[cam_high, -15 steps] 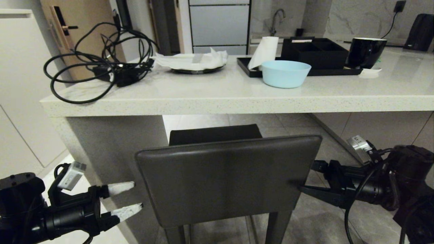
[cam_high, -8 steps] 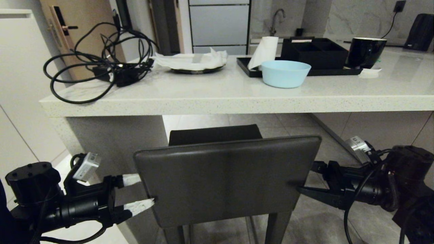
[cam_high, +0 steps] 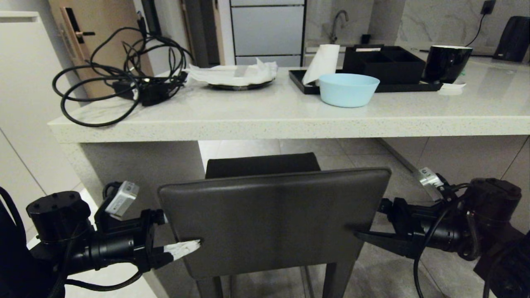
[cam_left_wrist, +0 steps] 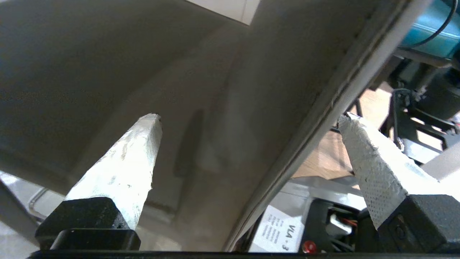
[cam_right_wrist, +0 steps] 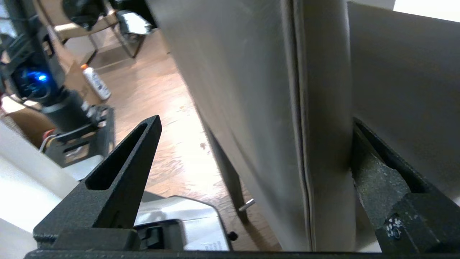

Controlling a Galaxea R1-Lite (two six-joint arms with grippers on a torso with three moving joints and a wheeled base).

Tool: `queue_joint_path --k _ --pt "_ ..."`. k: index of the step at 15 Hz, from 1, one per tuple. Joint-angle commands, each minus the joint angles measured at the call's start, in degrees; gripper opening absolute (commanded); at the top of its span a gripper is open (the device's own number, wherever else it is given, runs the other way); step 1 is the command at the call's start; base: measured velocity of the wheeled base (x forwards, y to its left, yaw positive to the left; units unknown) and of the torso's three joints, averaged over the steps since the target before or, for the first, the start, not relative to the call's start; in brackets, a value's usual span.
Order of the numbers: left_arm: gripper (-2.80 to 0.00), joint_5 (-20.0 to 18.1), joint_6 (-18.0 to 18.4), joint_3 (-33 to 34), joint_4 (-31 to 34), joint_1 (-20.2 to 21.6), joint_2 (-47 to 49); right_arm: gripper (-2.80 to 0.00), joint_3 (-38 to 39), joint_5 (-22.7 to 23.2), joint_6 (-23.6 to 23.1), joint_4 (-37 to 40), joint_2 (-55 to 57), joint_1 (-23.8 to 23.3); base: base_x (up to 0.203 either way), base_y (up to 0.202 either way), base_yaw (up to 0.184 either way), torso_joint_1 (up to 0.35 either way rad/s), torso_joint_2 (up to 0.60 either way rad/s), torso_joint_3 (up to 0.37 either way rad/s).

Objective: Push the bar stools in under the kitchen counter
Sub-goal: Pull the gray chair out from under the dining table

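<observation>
Now note: dark grey stool [cam_high: 269, 223] backrest sits between your claws, desk [cam_high: 290, 124] straight beyond. Left claw [cam_high: 182, 236] spread astride left edge, right claw [cam_high: 364, 231] spread astride right edge. Push forward.

The stool [cam_high: 269, 223] is dark grey, its seat nearly black. The tabletop [cam_high: 265, 114] is pale off-white with fine speckles. On it lie black cables [cam_high: 116, 78], a light blue bowl [cam_high: 349, 90], a black tray [cam_high: 385, 66], a black mug [cam_high: 446, 63] and white paper [cam_high: 236, 73]. The left hand [cam_high: 176, 234] has white fingers; the right hand [cam_high: 364, 225] is black.
</observation>
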Motion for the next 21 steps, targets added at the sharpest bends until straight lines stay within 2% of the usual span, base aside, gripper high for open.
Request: queue_joint_path --k 1,3,5,8,14,18,21 --pt "0.0 -0.3 -0.2 0.2 -0.5 1.2 0.2 0.0 1.1 -0.9 0.1 -0.6 -1.6 3.7 0.0 0.0 0.0 0.0 0.0 0.0" --pt "0.0 -0.2 -0.2 0.8 -0.5 1.5 0.2 0.0 2.0 -1.9 0.1 -0.6 -2.7 5.7 0.0 0.0 0.0 0.0 0.0 0.0" --pt "0.0 0.1 0.1 0.9 -0.5 1.5 0.0 0.0 2.2 -2.3 0.1 -0.6 -2.1 5.4 0.0 0.0 0.0 0.0 0.0 0.0" --pt "0.0 4.2 1.1 1.5 -0.5 1.1 0.2 0.0 2.6 -2.3 0.1 -0.6 -2.1 5.4 0.0 0.0 0.0 0.0 0.0 0.0" --pt "0.0 4.6 1.9 2.4 -0.5 0.3 0.7 0.0 3.0 -3.1 0.1 -0.6 -2.2 5.5 0.0 0.0 0.0 0.0 0.0 0.0" --pt "0.0 6.6 2.0 3.3 -0.5 -0.4 0.5 0.0 3.0 -3.4 0.1 -0.6 -2.2 5.6 -0.153 0.0 0.0 0.002 0.0 0.001" --pt "0.0 6.6 1.9 3.3 -0.5 -0.5 0.1 0.0 3.0 -3.5 0.1 -0.6 -2.2 5.6 -0.195 0.0 -0.001 -0.001 0.0 0.005"
